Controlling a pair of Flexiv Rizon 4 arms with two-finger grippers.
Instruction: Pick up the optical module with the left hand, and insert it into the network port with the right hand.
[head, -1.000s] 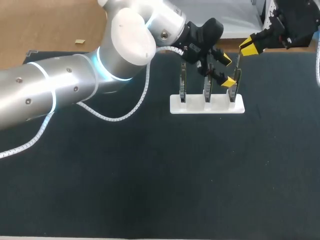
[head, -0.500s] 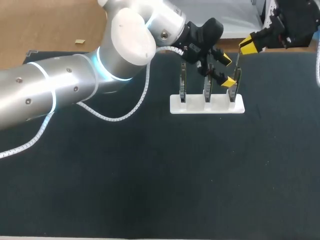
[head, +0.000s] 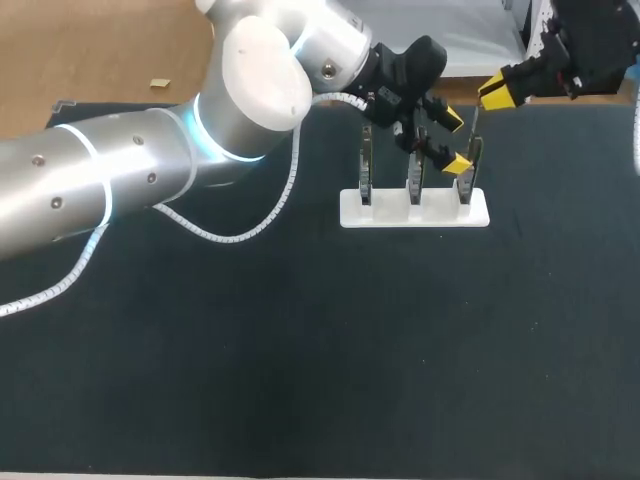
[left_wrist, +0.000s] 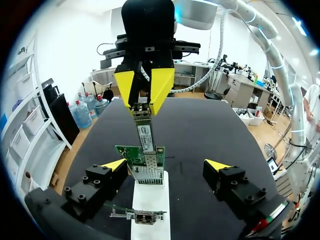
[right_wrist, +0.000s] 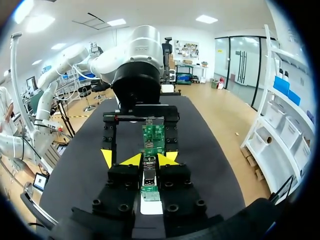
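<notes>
Silver slim optical module (left_wrist: 145, 137), clenched upright by the right tool (left_wrist: 144, 102), meets the metal network port (left_wrist: 148, 174) on the green circuit board (left_wrist: 127, 152) in the white rack (left_wrist: 150, 205), presumably aligned for straight insertion; left tool (left_wrist: 165, 164) straddles the board, released.

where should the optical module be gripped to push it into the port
By its top end, at a slant from the side. The optical module stands upright with its lower end at the network port, so only the upper part is free; the right gripper pinches it there.
</notes>
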